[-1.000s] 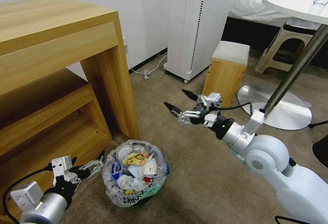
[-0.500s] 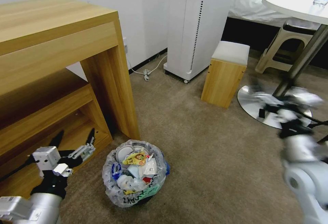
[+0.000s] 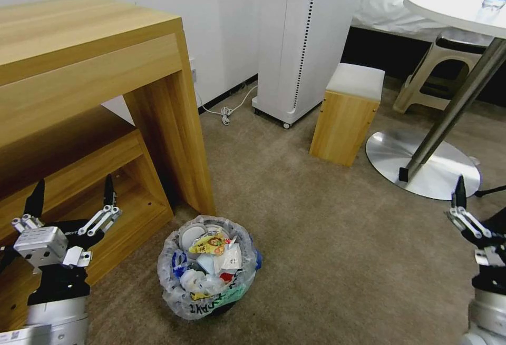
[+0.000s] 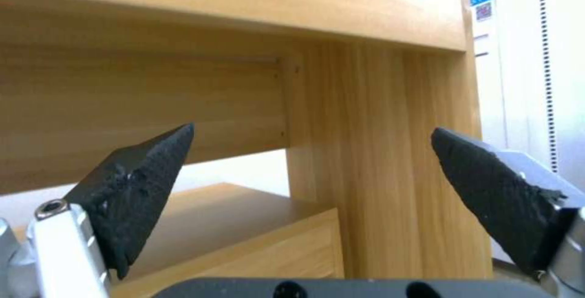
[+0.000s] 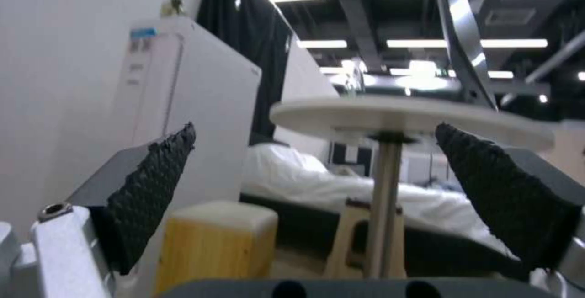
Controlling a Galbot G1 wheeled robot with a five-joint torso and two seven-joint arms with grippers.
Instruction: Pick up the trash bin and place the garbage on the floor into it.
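Note:
The trash bin (image 3: 208,297), black and lined with a crinkly plastic bag, stands upright on the beige carpet floor (image 3: 327,250) beside the wooden desk's leg. The garbage (image 3: 213,253) fills it: a yellow wrapper, white slippers, tissue and a blue scrap. My left gripper (image 3: 74,189) is held up at the lower left, clear of the bin and in front of the desk's shelf, open and empty; the left wrist view shows its wide-apart fingers (image 4: 140,188). My right gripper (image 5: 314,129) is open and empty too, and one of its fingers (image 3: 460,195) rises at the right edge.
A wooden desk (image 3: 105,66) with a low shelf takes up the left. Behind stand a white tower appliance (image 3: 305,39) with a loose cable (image 3: 226,110), a cushioned wooden stool (image 3: 348,113), a round table's metal base (image 3: 421,166) and a plastic stool (image 3: 448,66).
My right arm pulled back from above the middle of the carpet to the right edge. My left gripper drew away from the bin's side and turned its fingers upward. The bin stayed put.

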